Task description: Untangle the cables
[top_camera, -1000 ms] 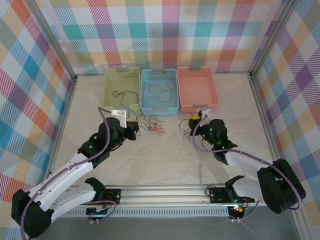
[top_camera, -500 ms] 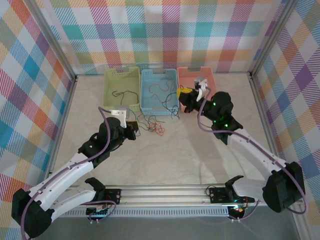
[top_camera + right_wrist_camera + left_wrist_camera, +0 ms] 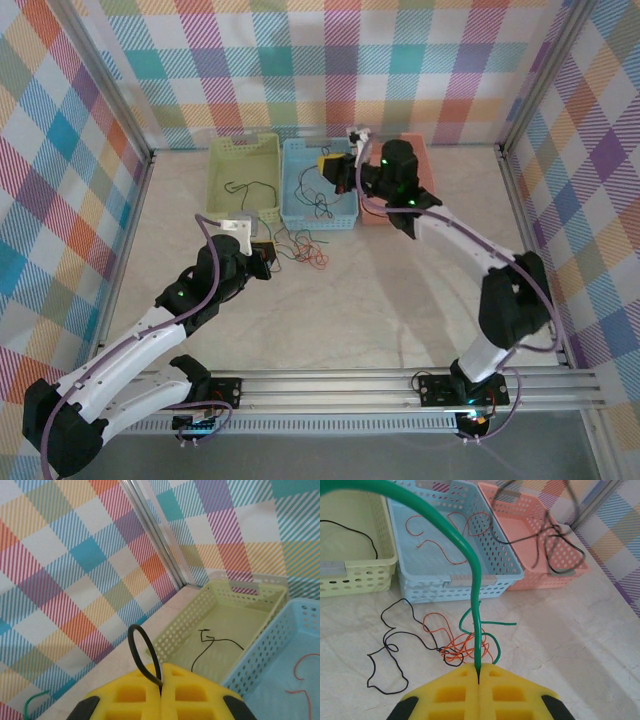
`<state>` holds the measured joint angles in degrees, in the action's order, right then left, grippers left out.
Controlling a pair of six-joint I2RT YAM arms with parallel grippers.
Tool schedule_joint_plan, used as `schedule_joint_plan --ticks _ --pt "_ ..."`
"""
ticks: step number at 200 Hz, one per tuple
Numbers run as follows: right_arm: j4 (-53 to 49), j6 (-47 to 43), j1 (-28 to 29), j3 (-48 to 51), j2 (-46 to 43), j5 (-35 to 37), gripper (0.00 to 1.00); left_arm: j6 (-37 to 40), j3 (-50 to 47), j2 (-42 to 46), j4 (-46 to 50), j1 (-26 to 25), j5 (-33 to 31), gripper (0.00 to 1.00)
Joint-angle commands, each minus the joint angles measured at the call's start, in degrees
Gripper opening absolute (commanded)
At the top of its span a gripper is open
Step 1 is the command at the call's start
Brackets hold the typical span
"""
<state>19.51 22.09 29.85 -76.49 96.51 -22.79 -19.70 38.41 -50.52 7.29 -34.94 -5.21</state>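
Over the blue basket (image 3: 318,219), right end effector (image 3: 161,669) pinches black cable (image 3: 136,626); left end effector (image 3: 478,672) pinches green cable (image 3: 475,585).

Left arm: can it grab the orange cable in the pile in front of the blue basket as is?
Probably not. The orange cable lies just ahead of the left gripper with nothing between, but that gripper is shut on the green cable and would have to let go first.

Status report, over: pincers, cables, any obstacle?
Left pincer shut on green cable. Right pincer shut on black cable, over blue basket. Orange-black tangle on table, near blue basket. No obstacle seen.
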Motion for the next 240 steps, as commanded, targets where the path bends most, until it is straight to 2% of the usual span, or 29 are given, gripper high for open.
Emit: schedule_joint_plan --ticks 1,57,73,97,104,115,125,135,144,172,204,240 --pt "2.18 4.01 1.17 -6.83 6.82 -1.84 0.00 0.46 0.79 0.29 -1.28 0.49 -0.37 0.00" --pt "2.21 8.23 4.49 -32.12 29.83 -2.01 0.00 0.68 0.49 1.14 -1.33 0.49 -0.83 0.00" --pt "1.17 8.67 5.49 -42.38 36.82 -3.39 0.00 0.89 0.45 1.44 -1.05 0.49 -1.25 0.00" --pt "-5.86 9.24 6.66 -61.89 49.03 -0.17 0.03 0.95 0.53 1.76 -0.99 0.57 -1.21 0.00" --pt "-8.82 9.32 6.80 -68.71 53.15 0.61 0.09 0.97 0.56 1.81 -1.00 0.57 -1.26 0.00" --pt "-12.25 8.84 7.02 -77.36 58.66 1.23 0.30 0.95 0.37 1.78 -1.13 0.57 -1.18 0.00" --pt "-11.82 8.06 7.07 -79.86 60.90 0.73 0.49 0.97 0.39 1.63 -1.31 0.61 -0.95 0.00" --pt "-10.92 6.88 7.15 -78.46 60.77 0.01 0.62 0.94 0.52 1.33 -1.21 0.66 -0.85 0.00" --pt "-11.63 5.25 7.16 -76.15 59.35 0.17 0.66 0.88 0.56 1.22 -1.14 0.66 -0.69 0.00" --pt "-10.24 -0.74 7.16 -60.97 48.09 1.15 0.68 0.81 0.48 1.49 -1.21 0.66 -0.52 0.00" --pt "-1.33 -7.67 6.15 -34.21 29.05 2.46 0.68 0.86 0.58 1.84 -1.42 0.66 0.88 0.00" --pt "0.29 -16.50 4.67 -8.94 8.87 4.26 0.67 0.91 0.40 2.05 -1.94 0.67 2.31 0.00"
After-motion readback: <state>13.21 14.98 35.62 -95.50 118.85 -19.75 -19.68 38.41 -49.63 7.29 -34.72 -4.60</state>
